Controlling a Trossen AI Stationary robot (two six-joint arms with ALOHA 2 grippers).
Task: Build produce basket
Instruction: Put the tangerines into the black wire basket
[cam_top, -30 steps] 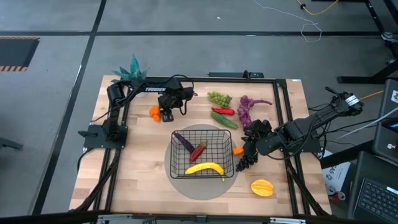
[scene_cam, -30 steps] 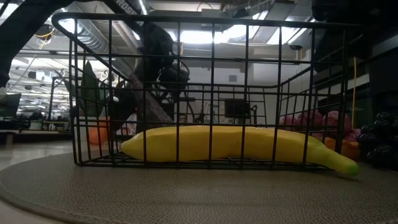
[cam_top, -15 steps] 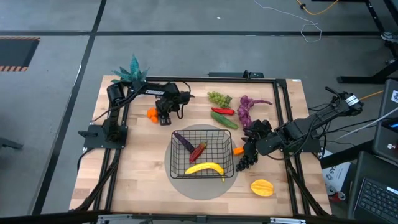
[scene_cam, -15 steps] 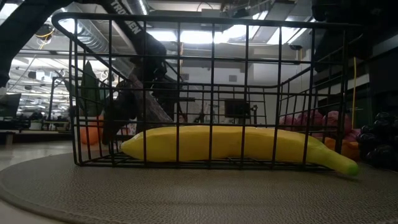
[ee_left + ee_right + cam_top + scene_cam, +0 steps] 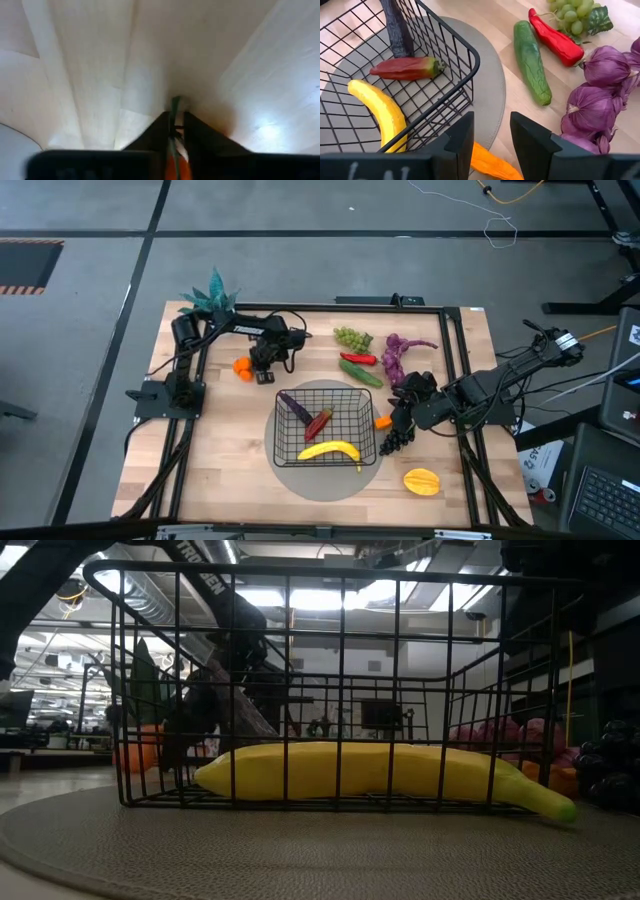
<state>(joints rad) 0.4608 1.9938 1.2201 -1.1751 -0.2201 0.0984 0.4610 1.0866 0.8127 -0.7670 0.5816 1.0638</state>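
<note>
While the left gripper [image 5: 175, 131] pinches the oranges' green stem, table [image 5: 230, 470] lies open.

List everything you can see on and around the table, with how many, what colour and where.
basket: one, black wire, table centre on a round grey mat
banana: one, yellow, in basket
eggplant: one, purple, in basket
pepper: one, red-brown, in basket
oranges: orange, by left pincer; count unclear
green grapes: one bunch, far side
chili: one, red, beside cucumber
cucumber: one, green, right of basket's far corner
purple bunch: one, right far side
dark grapes: one bunch, right of basket
carrot: one, orange, by basket's right side
starfruit: one, yellow, near right
plant: one, teal, far left corner
left pincer: shut on something orange with a green stem
right pincer: over carrot and dark grapes
</note>
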